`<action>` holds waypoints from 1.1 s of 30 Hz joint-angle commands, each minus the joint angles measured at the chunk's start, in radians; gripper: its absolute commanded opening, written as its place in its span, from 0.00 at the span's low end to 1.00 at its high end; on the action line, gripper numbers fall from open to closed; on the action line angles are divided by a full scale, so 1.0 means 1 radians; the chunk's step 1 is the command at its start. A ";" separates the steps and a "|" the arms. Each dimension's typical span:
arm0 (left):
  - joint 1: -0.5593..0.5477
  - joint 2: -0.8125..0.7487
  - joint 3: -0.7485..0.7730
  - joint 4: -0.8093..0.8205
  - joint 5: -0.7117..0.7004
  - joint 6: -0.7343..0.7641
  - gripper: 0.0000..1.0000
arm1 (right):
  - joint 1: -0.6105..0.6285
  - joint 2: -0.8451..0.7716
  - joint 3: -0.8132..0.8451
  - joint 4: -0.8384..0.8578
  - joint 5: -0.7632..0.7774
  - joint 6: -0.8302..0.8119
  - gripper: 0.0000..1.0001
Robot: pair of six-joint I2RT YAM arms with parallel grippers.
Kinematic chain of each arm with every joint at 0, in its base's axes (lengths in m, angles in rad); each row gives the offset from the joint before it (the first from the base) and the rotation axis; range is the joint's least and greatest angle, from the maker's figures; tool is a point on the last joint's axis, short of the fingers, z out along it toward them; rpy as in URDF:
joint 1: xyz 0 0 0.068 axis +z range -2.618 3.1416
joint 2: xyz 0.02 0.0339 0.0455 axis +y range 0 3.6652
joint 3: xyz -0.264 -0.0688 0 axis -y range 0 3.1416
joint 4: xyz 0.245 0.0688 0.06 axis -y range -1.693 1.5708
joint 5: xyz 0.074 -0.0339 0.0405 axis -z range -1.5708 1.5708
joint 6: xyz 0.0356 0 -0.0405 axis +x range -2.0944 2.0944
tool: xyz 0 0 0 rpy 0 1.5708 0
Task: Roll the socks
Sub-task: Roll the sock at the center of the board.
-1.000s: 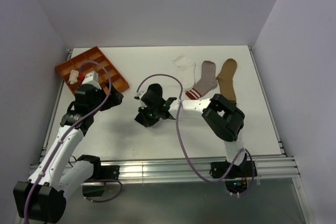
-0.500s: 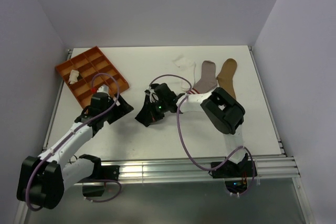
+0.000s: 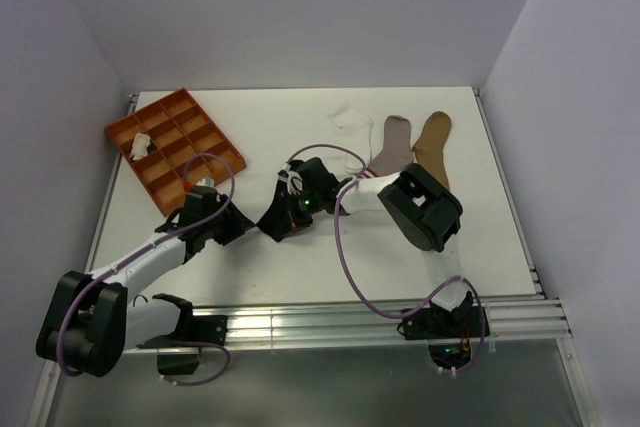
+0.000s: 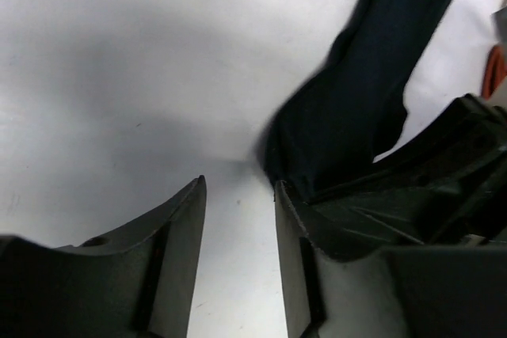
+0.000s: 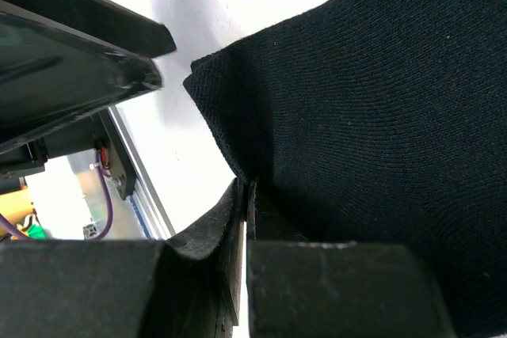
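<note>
A black sock [image 3: 272, 224] lies bunched on the white table, and my right gripper [image 3: 283, 217] is shut on its edge. In the right wrist view the black sock [image 5: 380, 100] fills the right part of the frame, with the right gripper [image 5: 247, 189] pinching its folded rim. My left gripper [image 3: 243, 223] sits just left of that sock. In the left wrist view the left gripper [image 4: 238, 189] is open over bare table, its right fingertip [image 4: 287, 203] at the edge of the black sock [image 4: 372, 93]. A white sock [image 3: 352, 123], a grey sock with a red-striped cuff [image 3: 391, 153] and a tan sock [image 3: 433, 147] lie flat at the back right.
An orange compartment tray [image 3: 205, 137] stands at the back left with a small cream bundle [image 3: 140, 144] in one cell. Purple cables loop over both arms. Metal rails run along the table's near edge [image 3: 330, 319].
My left arm has come away from the tray toward the black sock, and its jaws have narrowed. The right gripper has kept its grip and shifted a little.
</note>
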 commanded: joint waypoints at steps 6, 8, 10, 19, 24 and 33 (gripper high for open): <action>-0.004 0.029 -0.048 0.015 0.011 0.009 0.43 | -0.006 0.021 -0.004 -0.002 -0.009 0.000 0.00; -0.004 0.046 -0.051 0.036 0.026 0.013 0.43 | -0.006 0.022 -0.001 -0.006 -0.006 -0.003 0.00; -0.006 0.073 -0.049 0.052 0.036 0.016 0.43 | -0.006 0.027 0.002 -0.008 -0.006 0.000 0.00; -0.012 0.100 -0.052 0.155 0.097 0.003 0.43 | -0.006 0.036 0.020 -0.041 0.009 -0.012 0.00; -0.012 0.028 -0.075 0.182 0.114 -0.053 0.49 | -0.006 0.036 0.023 -0.044 0.015 -0.014 0.00; -0.012 -0.054 -0.095 0.231 0.073 -0.114 0.55 | -0.006 0.036 0.030 -0.055 0.026 -0.021 0.00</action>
